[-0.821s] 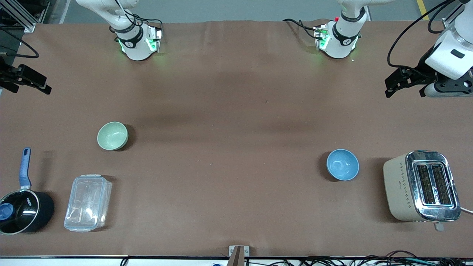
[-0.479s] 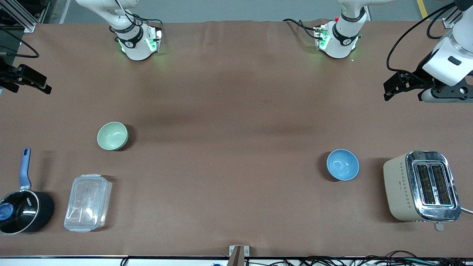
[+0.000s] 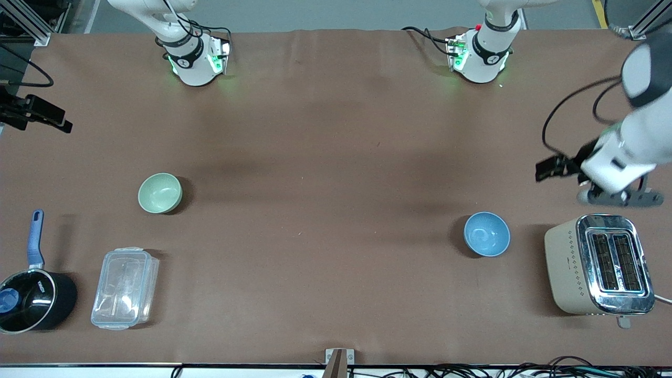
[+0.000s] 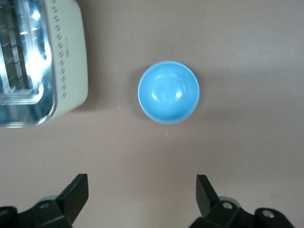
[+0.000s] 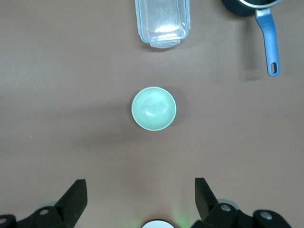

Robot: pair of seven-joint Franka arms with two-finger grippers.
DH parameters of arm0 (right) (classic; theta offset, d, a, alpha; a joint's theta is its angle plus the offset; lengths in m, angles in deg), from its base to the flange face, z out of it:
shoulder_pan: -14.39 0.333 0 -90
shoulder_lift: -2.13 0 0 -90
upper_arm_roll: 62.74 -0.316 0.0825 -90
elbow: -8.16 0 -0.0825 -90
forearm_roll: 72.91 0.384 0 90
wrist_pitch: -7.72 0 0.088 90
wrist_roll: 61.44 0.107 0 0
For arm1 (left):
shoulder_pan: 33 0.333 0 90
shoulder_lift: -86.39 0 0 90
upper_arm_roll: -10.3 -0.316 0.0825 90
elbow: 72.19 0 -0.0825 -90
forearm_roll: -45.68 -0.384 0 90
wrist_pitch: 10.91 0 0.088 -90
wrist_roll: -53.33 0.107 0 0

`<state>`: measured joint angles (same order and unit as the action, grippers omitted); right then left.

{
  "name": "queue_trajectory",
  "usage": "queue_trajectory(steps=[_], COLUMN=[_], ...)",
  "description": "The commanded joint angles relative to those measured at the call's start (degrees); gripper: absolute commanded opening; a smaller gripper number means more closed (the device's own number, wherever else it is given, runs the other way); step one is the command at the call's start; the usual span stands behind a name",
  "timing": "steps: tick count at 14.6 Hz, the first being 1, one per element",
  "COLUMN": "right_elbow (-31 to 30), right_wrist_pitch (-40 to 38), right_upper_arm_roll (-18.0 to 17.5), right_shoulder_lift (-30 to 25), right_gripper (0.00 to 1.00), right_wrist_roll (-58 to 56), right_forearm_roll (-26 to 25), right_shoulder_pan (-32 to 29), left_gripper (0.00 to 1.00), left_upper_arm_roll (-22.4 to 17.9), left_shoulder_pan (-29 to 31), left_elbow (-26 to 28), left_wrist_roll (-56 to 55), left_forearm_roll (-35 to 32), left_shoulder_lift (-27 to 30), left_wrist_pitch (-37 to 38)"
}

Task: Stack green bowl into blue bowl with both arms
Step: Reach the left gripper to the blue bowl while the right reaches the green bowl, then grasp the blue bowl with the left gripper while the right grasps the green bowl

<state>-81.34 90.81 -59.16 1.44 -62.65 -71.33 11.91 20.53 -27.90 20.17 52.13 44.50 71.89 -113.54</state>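
The pale green bowl [image 3: 160, 193] sits upright and empty toward the right arm's end of the table; it also shows in the right wrist view [image 5: 153, 108]. The sky-blue bowl [image 3: 486, 234] sits upright and empty toward the left arm's end, beside the toaster, and also shows in the left wrist view [image 4: 168, 91]. My left gripper [image 4: 142, 187] is open and empty, high over the bare table by the toaster, apart from the blue bowl; its hand shows in the front view [image 3: 619, 197]. My right gripper [image 4: 141, 190] is open and empty, high above the table, the green bowl well below it.
A cream and chrome toaster [image 3: 598, 265] stands at the left arm's end. A clear lidded plastic container [image 3: 125, 287] and a black saucepan [image 3: 31, 299] with a blue handle lie at the right arm's end, nearer to the front camera than the green bowl.
My left arm has lowered its gripper over the spot by the toaster. The right arm and both bowls have not moved.
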Motion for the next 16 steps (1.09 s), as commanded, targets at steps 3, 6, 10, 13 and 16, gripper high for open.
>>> queue_trajectory(steps=[3, 6, 10, 13, 16], right_elbow=[-14.5, -28.9, -46.2, -51.0, -54.9], right_wrist_pitch=[13.3, 30.2, 58.0, 70.1, 79.8], right_upper_arm_roll=[2.0, 2.1, 2.2, 2.2, 2.2], right_shoulder_lift=[-0.8, -0.9, 0.9, 6.7, 11.6], right_gripper=[1.00, 1.00, 1.00, 1.00, 1.00], right_wrist_roll=[-5.3, -8.8, -11.3, -13.5, -13.5], right_forearm_roll=[-0.5, -0.8, -2.4, -2.6, -2.6], right_shoulder_pan=[-0.4, -0.4, -0.7, -0.9, -0.8], left_gripper=[1.00, 1.00, 0.66, 0.04, 0.00], left_upper_arm_roll=[0.1, 0.0, 0.1, 0.1, 0.5], left_shoulder_pan=[-0.2, 0.1, 0.8, 0.4, -0.6], left_elbow=[2.6, 4.0, 4.0, 3.4, 3.4], left_wrist_roll=[-1.5, -2.8, -3.5, -6.7, -11.9], left_forearm_roll=[-3.9, -3.9, -8.3, -8.3, -8.3], left_shoulder_lift=[-10.6, -16.3, -21.1, -22.2, -22.9], left_wrist_pitch=[-12.2, -18.9, -22.4, -22.7, -23.2])
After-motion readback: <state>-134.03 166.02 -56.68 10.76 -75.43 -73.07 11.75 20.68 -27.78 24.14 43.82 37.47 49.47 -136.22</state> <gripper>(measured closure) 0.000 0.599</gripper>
